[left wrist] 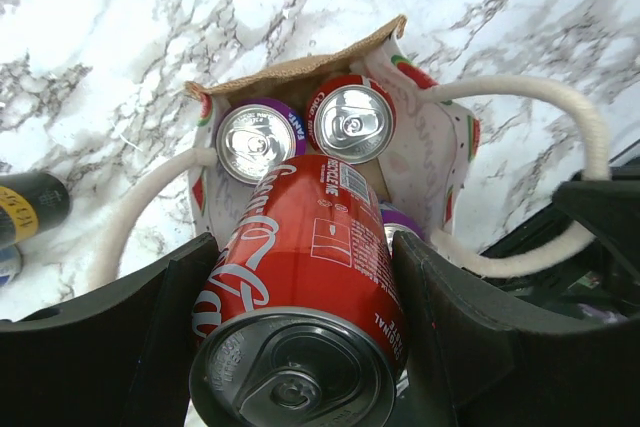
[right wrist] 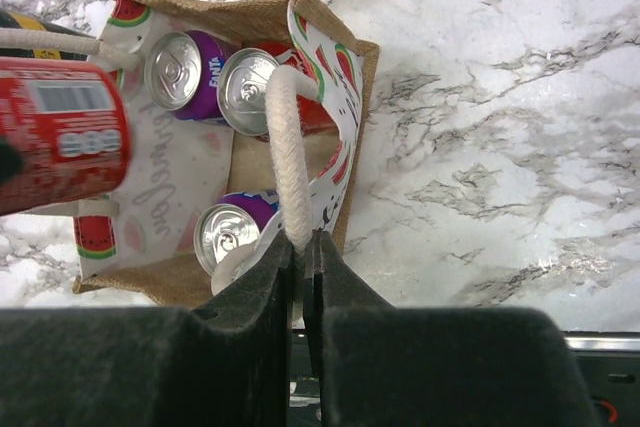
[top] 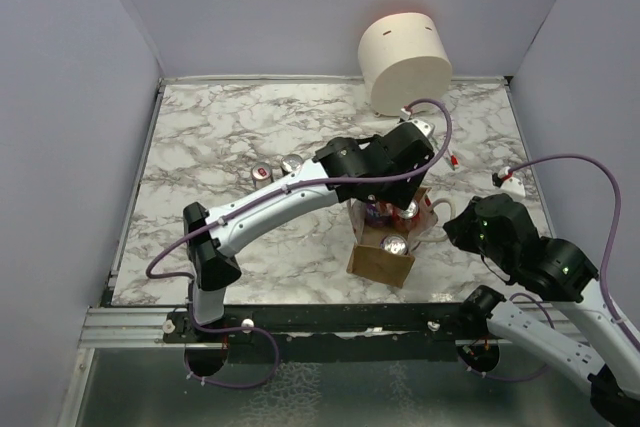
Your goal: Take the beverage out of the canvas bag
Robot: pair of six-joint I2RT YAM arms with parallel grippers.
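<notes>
The canvas bag (top: 383, 259) stands open near the table's front edge, its tan rim (left wrist: 300, 67) and watermelon-print lining (right wrist: 330, 162) showing. My left gripper (left wrist: 305, 327) is shut on a red cola can (left wrist: 310, 277), the beverage, held tilted just above the bag's mouth; the same can (right wrist: 60, 132) shows at the left of the right wrist view. Inside the bag stand a purple can (left wrist: 255, 142), another red can (left wrist: 352, 124) and a second purple can (right wrist: 228, 232). My right gripper (right wrist: 305, 247) is shut on the bag's white rope handle (right wrist: 285, 147) at the bag's right side (top: 452, 230).
A large cream cylinder (top: 405, 62) lies at the back of the marble table (top: 220, 137). Two cans (top: 262, 173) (top: 292, 162) stand behind the left arm. A black-and-yellow can (left wrist: 25, 207) stands left of the bag. Grey walls enclose three sides.
</notes>
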